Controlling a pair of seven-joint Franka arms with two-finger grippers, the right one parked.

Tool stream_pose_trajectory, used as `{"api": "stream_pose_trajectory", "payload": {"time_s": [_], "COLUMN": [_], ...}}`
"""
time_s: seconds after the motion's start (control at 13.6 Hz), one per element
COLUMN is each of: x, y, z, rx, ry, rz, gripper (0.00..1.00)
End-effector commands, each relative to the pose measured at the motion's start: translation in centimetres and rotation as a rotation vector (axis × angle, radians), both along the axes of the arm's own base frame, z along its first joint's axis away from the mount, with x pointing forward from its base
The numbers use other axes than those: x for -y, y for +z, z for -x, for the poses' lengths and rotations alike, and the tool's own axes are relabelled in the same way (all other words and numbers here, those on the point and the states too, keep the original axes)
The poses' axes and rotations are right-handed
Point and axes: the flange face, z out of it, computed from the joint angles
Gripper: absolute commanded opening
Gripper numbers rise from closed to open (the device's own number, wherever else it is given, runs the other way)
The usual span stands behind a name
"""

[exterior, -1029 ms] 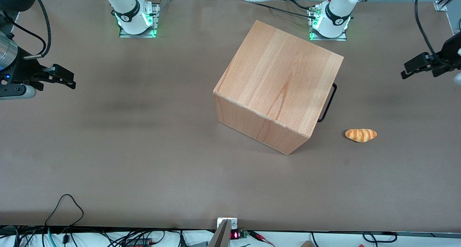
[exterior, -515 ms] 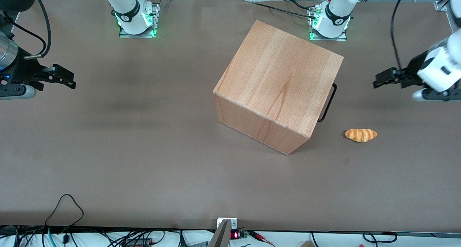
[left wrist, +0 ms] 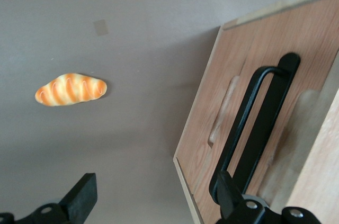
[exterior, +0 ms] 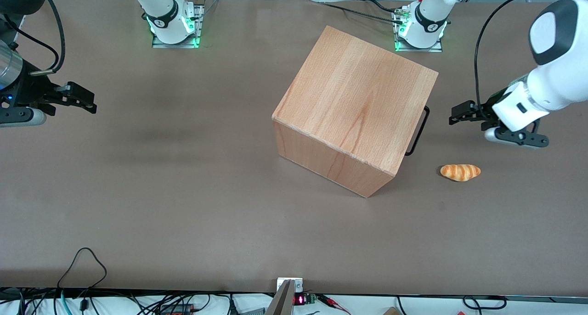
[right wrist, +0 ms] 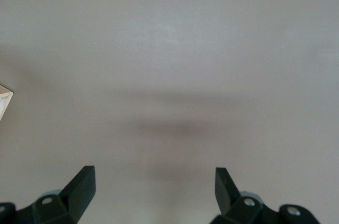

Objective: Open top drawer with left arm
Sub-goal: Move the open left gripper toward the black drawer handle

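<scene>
Jaws spread wide and empty, the left arm's gripper [exterior: 459, 115] hangs above the surface [exterior: 183, 205] in front of the cube [exterior: 356, 110], level with its black handle [exterior: 419, 130] but apart from it. Top drawer [left wrist: 233, 118] sits shut, flush in the cube's face toward the working arm's end. A bread roll [exterior: 460, 172] lies near, closer to the front camera. Rigid wood on rails should slide under a steady pull; the slim bar, standing proud of the panel, looks the natural hold, gripped mid-span to avoid twisting
</scene>
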Motion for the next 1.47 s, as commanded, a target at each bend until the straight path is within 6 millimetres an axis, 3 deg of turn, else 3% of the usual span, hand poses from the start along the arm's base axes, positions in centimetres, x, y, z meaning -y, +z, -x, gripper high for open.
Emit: {"api": "stream_pose_trajectory", "payload": {"time_s": [0.0, 1.03, 1.4], "x": [0.9, 4.2, 4.2], "y": [-1.5, -6.5, -7.9], "z": [0.0, -0.5, -1.0], "rx": [0.023, 0.016, 0.025], "ry": [-0.099, -0.115, -0.143], "rz": [0.032, 0.144, 0.145], "gripper": [1.00, 1.00, 1.00]}}
